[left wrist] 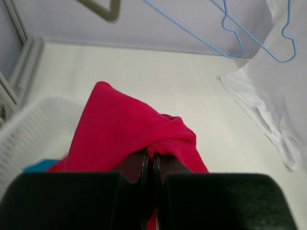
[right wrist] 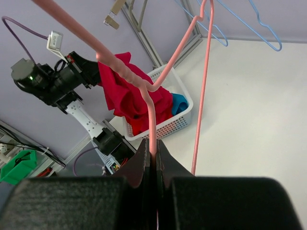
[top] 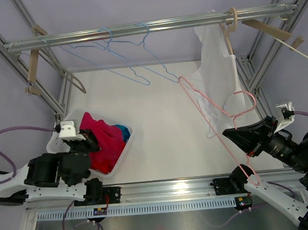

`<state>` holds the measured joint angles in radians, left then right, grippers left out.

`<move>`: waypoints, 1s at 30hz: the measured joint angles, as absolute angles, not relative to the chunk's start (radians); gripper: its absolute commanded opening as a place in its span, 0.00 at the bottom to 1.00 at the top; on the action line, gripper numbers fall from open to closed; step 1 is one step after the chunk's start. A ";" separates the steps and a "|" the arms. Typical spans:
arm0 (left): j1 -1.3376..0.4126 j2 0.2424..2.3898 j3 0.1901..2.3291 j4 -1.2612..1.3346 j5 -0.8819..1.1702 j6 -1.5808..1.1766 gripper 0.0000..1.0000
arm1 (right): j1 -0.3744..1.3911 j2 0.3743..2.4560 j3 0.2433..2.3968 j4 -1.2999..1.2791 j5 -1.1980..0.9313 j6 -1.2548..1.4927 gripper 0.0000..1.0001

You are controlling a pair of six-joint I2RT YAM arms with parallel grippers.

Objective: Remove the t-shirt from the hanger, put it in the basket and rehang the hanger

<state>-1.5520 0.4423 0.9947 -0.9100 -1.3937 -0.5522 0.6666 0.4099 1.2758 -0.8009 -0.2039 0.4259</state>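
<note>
A red t-shirt (top: 105, 143) hangs bunched from my left gripper (top: 92, 140), which is shut on a fold of it (left wrist: 129, 134) over the white basket (top: 124, 155). My right gripper (top: 229, 134) is shut on the wire of a bare pink hanger (top: 195, 102), held tilted above the table at the right. In the right wrist view the pink hanger (right wrist: 150, 120) runs up out of my shut right gripper (right wrist: 153, 149), with the red t-shirt (right wrist: 129, 96) and basket (right wrist: 177, 120) behind. The shirt and the pink hanger are apart.
A blue garment (top: 123, 130) lies in the basket. A white shirt (top: 217, 72) hangs on a wooden hanger from the rail (top: 136, 30) at the right, close to the pink hanger. Blue wire hangers (top: 133, 58) hang mid-rail; a wooden hanger (top: 33, 66) hangs at the left.
</note>
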 measured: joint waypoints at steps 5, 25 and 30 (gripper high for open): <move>-1.545 0.622 0.976 -1.208 -1.378 -1.000 0.00 | 0.667 0.427 1.236 -0.760 -0.204 0.418 0.00; -0.574 0.495 0.752 -0.800 -0.894 -0.739 0.00 | 0.667 0.425 1.158 -0.730 -0.192 0.381 0.00; -0.388 0.493 0.762 -0.799 -0.890 -0.734 0.00 | 0.667 0.424 1.148 -0.727 -0.192 0.378 0.00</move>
